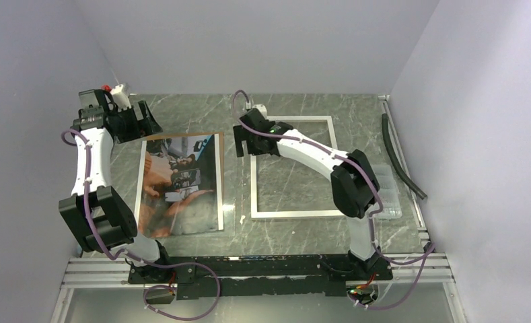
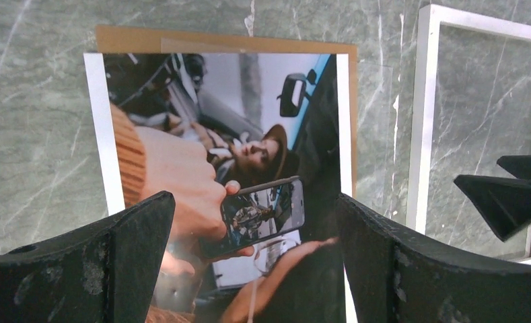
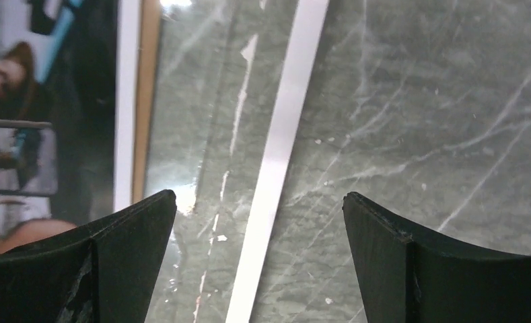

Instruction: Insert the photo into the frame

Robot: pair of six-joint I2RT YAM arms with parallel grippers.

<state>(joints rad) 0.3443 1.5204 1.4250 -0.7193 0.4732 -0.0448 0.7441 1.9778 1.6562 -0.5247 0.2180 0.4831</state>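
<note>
Left of frame (image 1: 293,214), photo (image 1: 182,182), edges apart

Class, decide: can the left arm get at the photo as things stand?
Probably yes: the left hand hangs open at the far edge of the photo, nothing visibly between them.

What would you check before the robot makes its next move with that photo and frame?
1. Left end effector open and empty: ok.
2. Right end effector open and empty: ok.
3. Photo lying flat, face up, on the brown board: ok.
4. Frame lying flat beside the photo, not touching it: ok.
5. Photo inside the frame: not ok, not yet done.
</note>
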